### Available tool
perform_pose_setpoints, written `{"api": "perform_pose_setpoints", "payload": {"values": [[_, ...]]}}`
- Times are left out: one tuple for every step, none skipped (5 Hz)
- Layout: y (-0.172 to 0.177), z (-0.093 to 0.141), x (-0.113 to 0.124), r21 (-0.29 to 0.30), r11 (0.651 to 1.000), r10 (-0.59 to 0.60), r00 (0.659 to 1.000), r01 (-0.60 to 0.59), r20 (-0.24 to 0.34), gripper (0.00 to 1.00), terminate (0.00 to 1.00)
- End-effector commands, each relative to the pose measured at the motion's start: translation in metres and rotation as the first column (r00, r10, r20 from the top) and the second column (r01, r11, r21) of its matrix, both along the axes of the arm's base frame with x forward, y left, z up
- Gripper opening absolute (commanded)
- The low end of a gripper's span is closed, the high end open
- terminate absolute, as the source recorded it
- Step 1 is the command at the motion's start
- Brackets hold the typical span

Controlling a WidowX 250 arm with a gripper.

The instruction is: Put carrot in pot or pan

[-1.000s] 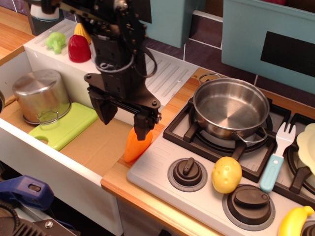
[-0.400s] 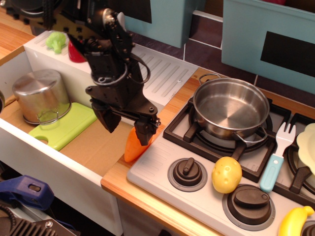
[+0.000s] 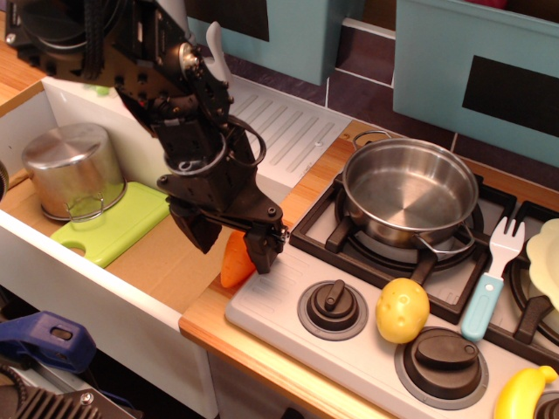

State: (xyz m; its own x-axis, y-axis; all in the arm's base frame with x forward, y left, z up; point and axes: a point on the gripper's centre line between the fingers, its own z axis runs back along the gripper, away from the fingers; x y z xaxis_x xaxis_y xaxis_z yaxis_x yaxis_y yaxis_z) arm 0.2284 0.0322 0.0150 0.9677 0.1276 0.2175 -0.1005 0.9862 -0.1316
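Observation:
The orange toy carrot [image 3: 235, 263] stands tilted at the edge of the wooden counter, against the left side of the grey stove top. My black gripper [image 3: 232, 243] has come down over it, with one finger to its left and one finger [image 3: 262, 250] to its right. The jaws stand open around the carrot's upper part, which they partly hide. The wide shallow steel pan [image 3: 410, 194] sits empty on the back left burner, to the right of the gripper.
A taller steel pot [image 3: 73, 168] stands on a green cutting board [image 3: 113, 223] in the sink at left. A yellow potato [image 3: 403, 309], a blue-handled fork [image 3: 493, 275] and a yellow banana [image 3: 523, 392] lie on the stove. Knobs [image 3: 332, 305] line its front.
The gripper has lowered and shifted slightly right, so its fingers now straddle the carrot more deeply. The arm now hides the toys on the back ledge. The carrot has not moved.

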Motion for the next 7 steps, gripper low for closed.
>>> {"api": "perform_pose_setpoints", "payload": {"values": [[0.004,-0.004,0.005,0.0,1.0,-0.004,1.0,0.004,0.028,1.0,0.0],[0.005,-0.007,0.006,0.002,1.0,0.0,1.0,0.0,0.026,1.0,0.0],[0.008,-0.001,0.012,0.0,1.0,-0.001,1.0,0.001,0.012,0.0,0.0],[0.007,0.003,0.008,0.003,1.0,0.008,1.0,-0.008,0.002,0.0,0.0],[0.006,0.02,0.008,0.017,1.0,0.012,1.0,-0.011,-0.022,0.0,0.0],[-0.001,0.044,0.016,0.081,0.997,0.021,0.999,-0.017,-0.039,0.0,0.0],[-0.023,0.076,0.026,0.196,0.98,0.033,0.999,-0.032,-0.004,0.0,0.0]]}}
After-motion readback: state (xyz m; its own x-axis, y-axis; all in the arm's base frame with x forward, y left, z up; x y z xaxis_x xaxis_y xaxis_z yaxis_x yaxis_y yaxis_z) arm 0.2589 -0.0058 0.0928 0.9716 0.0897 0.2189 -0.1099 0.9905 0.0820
